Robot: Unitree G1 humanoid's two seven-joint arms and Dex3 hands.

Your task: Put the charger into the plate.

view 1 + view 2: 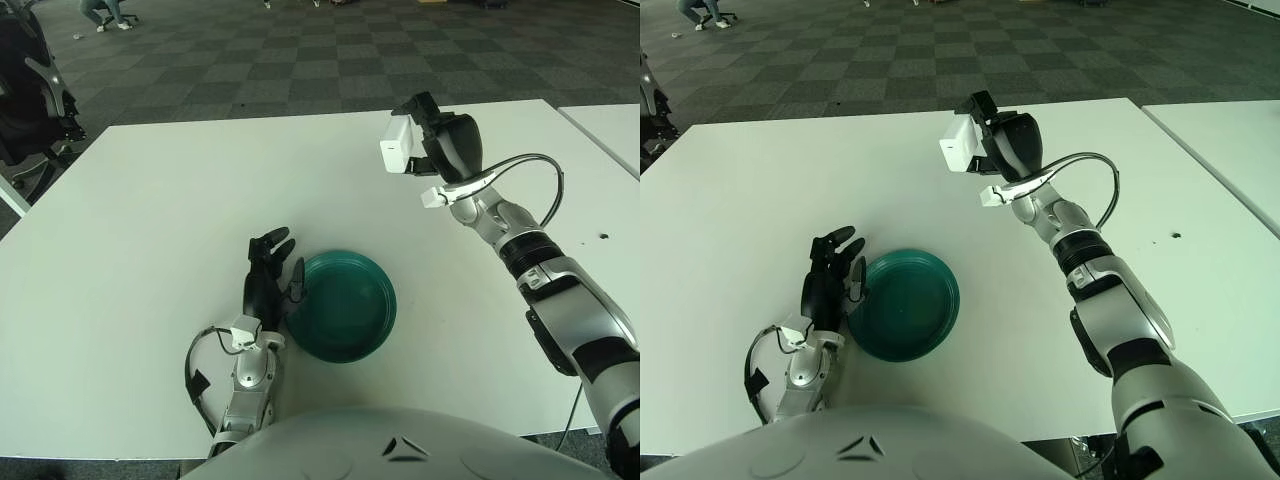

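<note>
Right hand [432,140] raised above the white surface [150,260], fingers clamped on the white charger [397,145]. Green plate [345,305] sits below and to that hand's left, well apart. Left hand [268,280] just beside plate's left rim, fingers spread, holding nothing.

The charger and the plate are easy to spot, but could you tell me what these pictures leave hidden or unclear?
- Charger: its far side and any prongs or port, covered in both eye views by the right hand gripping it.
- Charger height above the table: neither view settles it.
- Left hand: whether its fingertips touch the plate rim; they show right beside it.
- Right arm: its upper part, cut off by the frame's right edge in the left eye view.
</note>
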